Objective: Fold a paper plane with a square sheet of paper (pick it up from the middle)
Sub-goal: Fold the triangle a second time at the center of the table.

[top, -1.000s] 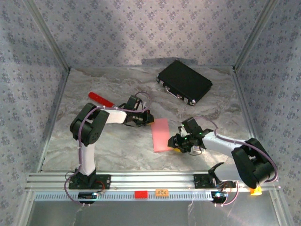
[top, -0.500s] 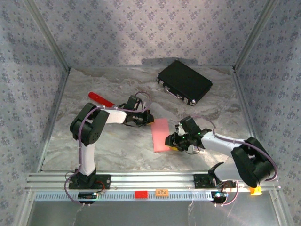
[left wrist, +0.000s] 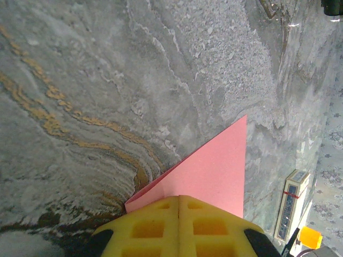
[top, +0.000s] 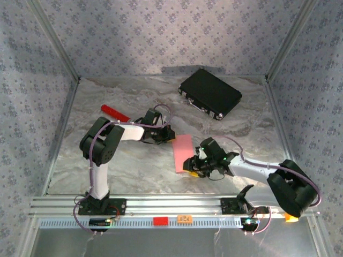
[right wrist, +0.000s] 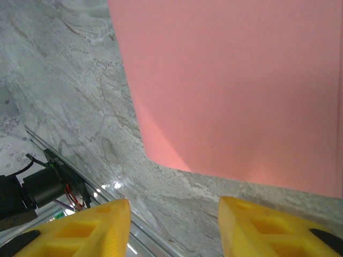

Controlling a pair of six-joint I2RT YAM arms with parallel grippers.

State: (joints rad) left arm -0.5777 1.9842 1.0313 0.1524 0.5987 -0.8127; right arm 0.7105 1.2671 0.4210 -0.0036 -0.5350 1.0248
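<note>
Paper: the square sheet of paper [top: 183, 152] lies flat near the middle of the table [top: 134, 171], slightly toward the near edge. It appears folded in half into a narrow rectangle, and two layers show at its corner in the left wrist view.
Left end effector: the left end effector [top: 167, 136] sits at the paper's far-left corner with its yellow fingers pressed together. The corner runs in under the tips. Whether it is nipped between them or just pinned down cannot be told.
Right end effector: the right end effector [top: 191, 164] is spread with nothing between its fingers. It is low over the table, just beside the paper's near-right edge.
Step in hand: probably taking that near edge for the next fold.
Doing it well: come in shallow so one finger slips under the edge and the other lands on top. Close only once the paper is well between them, and keep the far corner anchored.
Risk: a steep approach would likely push the sheet along the table or crumple the edge.
Other things: a black case [top: 210, 99] lies toward the far-right corner, well apart.
</note>
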